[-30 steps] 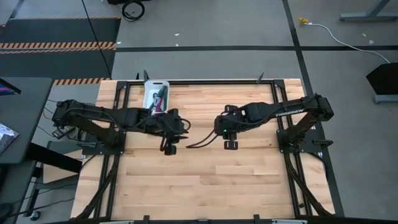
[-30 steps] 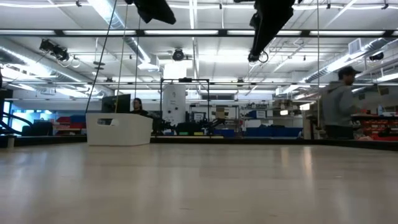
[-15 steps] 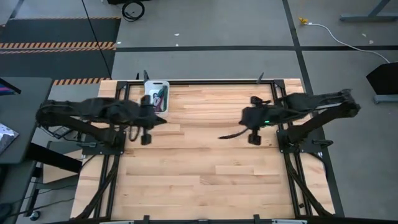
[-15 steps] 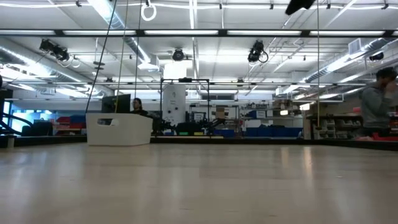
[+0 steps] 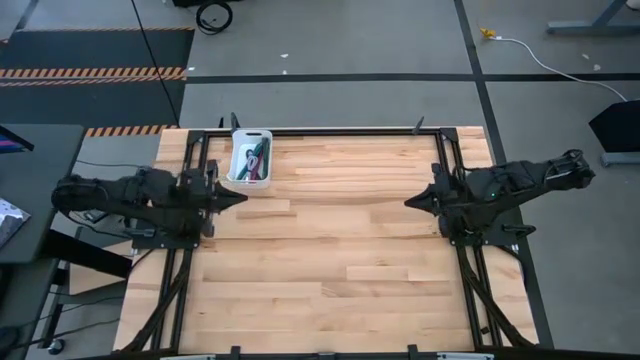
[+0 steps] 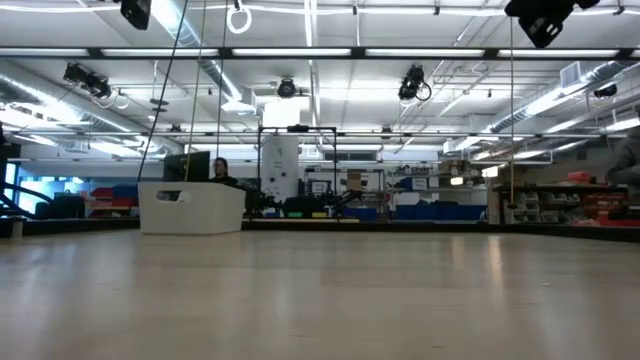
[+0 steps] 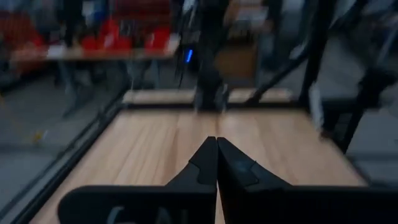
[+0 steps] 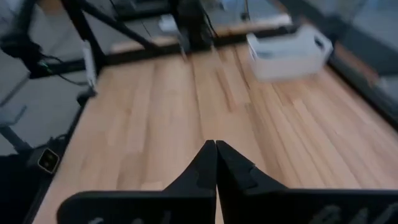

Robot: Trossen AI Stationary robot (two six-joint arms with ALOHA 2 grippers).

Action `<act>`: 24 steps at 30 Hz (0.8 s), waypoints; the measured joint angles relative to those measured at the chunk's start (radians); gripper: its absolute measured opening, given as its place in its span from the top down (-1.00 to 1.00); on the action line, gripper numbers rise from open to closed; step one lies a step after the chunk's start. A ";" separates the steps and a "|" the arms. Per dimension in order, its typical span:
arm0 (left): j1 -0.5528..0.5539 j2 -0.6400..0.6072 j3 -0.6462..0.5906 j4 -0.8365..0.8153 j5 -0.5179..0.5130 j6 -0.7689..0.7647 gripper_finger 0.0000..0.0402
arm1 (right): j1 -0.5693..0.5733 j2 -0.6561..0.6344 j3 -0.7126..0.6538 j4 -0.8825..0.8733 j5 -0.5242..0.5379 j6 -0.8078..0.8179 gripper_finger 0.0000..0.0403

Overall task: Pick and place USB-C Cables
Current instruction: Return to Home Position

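The USB-C cables (image 5: 256, 161) lie bundled inside a small white bin (image 5: 238, 172) at the table's far left; green and magenta ones show. The bin also shows in the low view (image 6: 192, 207) and the right wrist view (image 8: 289, 51). My left gripper (image 5: 241, 198) is shut and empty, drawn back at the left edge, just near of the bin. My right gripper (image 5: 409, 203) is shut and empty at the right edge, pointing toward the table's middle. Both wrist views show fingertips closed together (image 7: 216, 142) (image 8: 215, 144).
Black frame rails (image 5: 190, 260) run along the left and right sides of the wooden table (image 5: 330, 270). The wide middle and near part of the board holds no objects. Beyond the table lies a workshop floor with a white cord (image 5: 540, 55).
Both arms have pulled back from the table's middle, the left toward the left edge and the right toward the right edge. Each has folded in over its base.
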 joint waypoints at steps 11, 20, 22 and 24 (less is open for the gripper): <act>0.001 -0.134 -0.320 0.397 0.219 0.058 0.99 | 0.011 -0.243 -0.359 0.440 -0.123 -0.136 0.98; 0.015 -0.133 -0.428 0.553 0.312 0.077 0.98 | 0.009 -0.292 -0.519 0.608 -0.170 -0.187 0.98; 0.032 -0.133 -0.445 0.562 0.312 0.056 0.98 | 0.009 -0.304 -0.548 0.632 -0.178 -0.187 0.98; 0.047 -0.132 -0.470 0.582 0.323 0.040 0.98 | 0.009 -0.324 -0.587 0.672 -0.198 -0.188 0.98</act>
